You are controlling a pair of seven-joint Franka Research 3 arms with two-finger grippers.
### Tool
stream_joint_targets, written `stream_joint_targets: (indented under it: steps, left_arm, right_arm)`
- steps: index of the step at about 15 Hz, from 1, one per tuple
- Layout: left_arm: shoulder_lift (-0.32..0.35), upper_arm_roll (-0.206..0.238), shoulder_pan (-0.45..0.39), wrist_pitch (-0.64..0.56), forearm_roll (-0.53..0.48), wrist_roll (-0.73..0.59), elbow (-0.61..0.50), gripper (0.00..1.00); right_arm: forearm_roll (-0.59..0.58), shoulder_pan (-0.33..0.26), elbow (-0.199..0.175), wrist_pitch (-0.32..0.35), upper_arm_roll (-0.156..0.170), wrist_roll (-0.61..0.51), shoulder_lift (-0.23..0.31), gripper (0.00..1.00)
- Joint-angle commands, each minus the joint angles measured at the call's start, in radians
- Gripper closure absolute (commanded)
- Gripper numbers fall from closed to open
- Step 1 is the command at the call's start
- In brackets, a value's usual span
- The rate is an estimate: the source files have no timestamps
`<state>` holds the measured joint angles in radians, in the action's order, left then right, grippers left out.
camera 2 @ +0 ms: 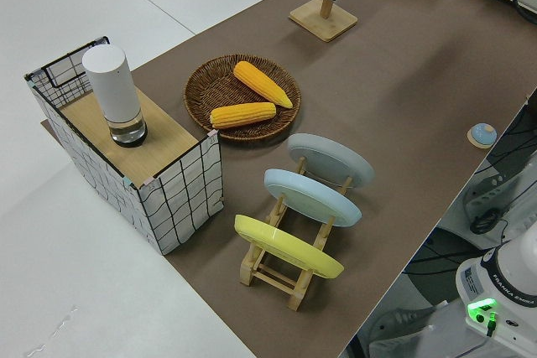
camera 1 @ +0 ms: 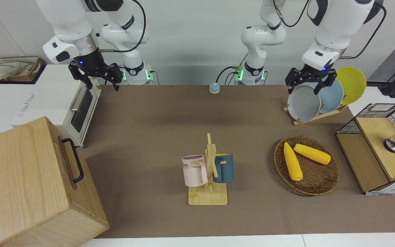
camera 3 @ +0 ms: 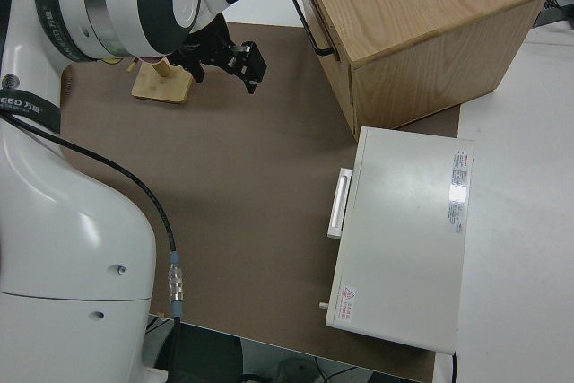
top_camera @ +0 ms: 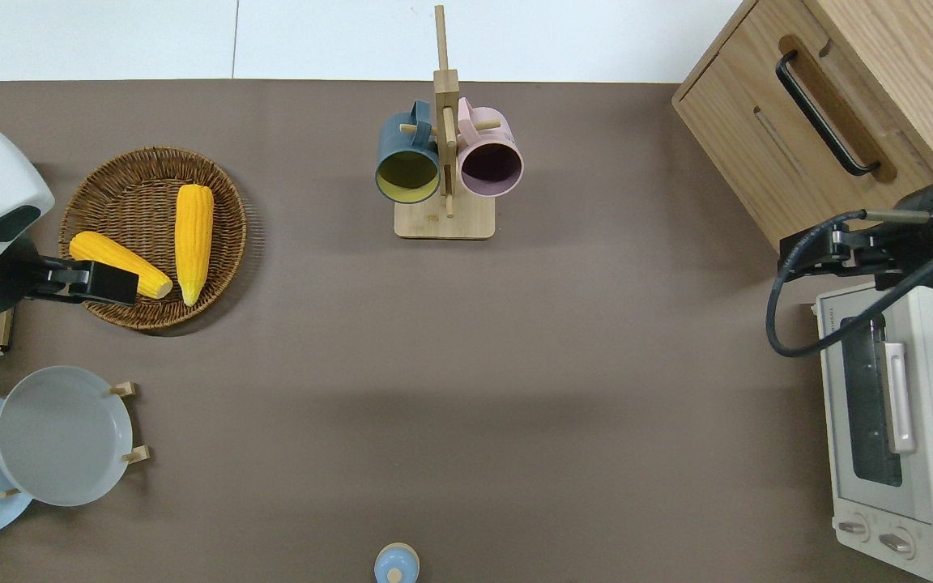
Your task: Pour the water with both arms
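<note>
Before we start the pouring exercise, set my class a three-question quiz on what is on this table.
1. True or false: both mugs hang on the wooden mug rack.
2. How many corn cobs lie in the wicker basket?
3. Which plate in the plate rack stands closest to the basket: A yellow, B grey, C blue?

Key
1. True: the pink mug and the dark blue mug hang on either side of its post.
2. Two.
3. B, the grey plate; the yellow plate stands farthest from it.
</note>
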<state>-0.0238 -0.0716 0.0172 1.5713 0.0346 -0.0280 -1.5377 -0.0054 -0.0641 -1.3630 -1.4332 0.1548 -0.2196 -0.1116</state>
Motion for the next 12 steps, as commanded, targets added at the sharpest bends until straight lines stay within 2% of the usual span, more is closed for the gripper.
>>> stream_joint_targets:
  steps: [1, 5, 12]
  left_arm:
    - [0.015, 0.012, -0.009, -0.002, -0.024, -0.009, -0.008, 0.00]
    - [0.013, 0.013, -0.010, -0.002, -0.024, -0.007, -0.009, 0.00]
    - [0.013, 0.013, -0.006, -0.007, -0.036, -0.007, -0.009, 0.00]
  right_arm:
    - [0.001, -0.049, -0.021, -0.013, 0.020, 0.017, 0.018, 0.011]
    - [0.004, -0.069, -0.021, -0.013, 0.022, 0.026, 0.020, 0.011]
    - [0.007, -0.056, -0.021, -0.030, 0.031, 0.031, 0.018, 0.011]
